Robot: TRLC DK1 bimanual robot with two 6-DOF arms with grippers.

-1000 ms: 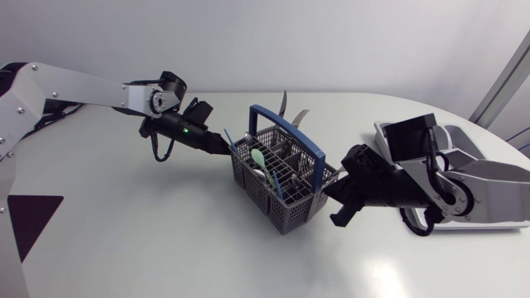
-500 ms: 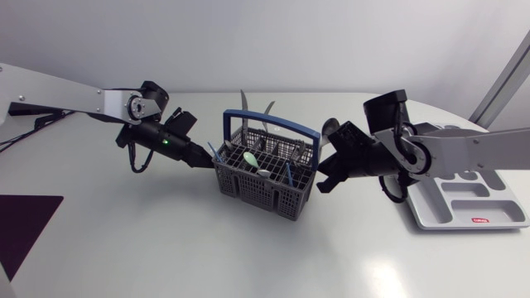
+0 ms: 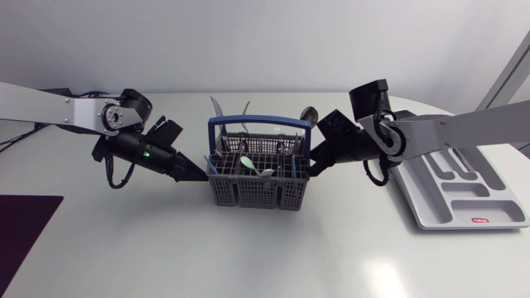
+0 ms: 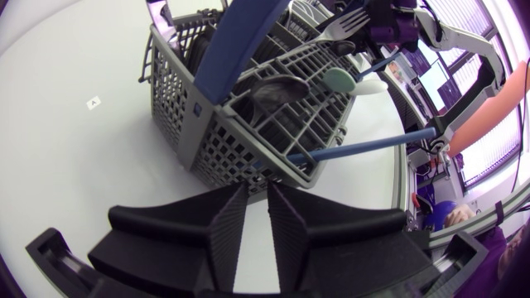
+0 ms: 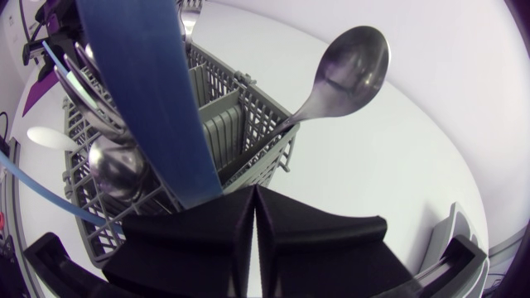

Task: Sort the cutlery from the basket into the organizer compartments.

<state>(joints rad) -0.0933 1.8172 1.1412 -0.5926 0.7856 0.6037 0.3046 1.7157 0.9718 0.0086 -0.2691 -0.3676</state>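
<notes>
Basket: The grey mesh basket (image 3: 248,190) stands upright mid-table, and its blue handle (image 3: 262,123) arches across the top. White table (image 3: 265,257) shows on its near side and behind it, up to the curved rear edge.

Cutlery: All the cutlery we see is in the basket. A knife (image 3: 215,108) and a fork (image 3: 245,108) stick up at the back. A steel spoon (image 5: 352,62) leans out over the right-hand corner. A pale green piece (image 3: 246,164) and a blue-handled piece (image 4: 364,147) lie tilted across the compartments.

Left gripper: The left gripper (image 4: 257,192) has its fingers a narrow slit apart with nothing between them. The tips sit near the top of the basket's left wall; we cannot tell whether they touch it or stop just short.

Right gripper: The right gripper (image 5: 252,192) has its fingers pressed together along one seam and holds nothing. The tips are at the basket's right wall, beside the handle's end.

Organizer: The grey organizer (image 3: 497,217) lies at the table's right side, well apart from the basket, with open tabletop between them. The right arm (image 3: 464,132) crosses above its far end.
</notes>
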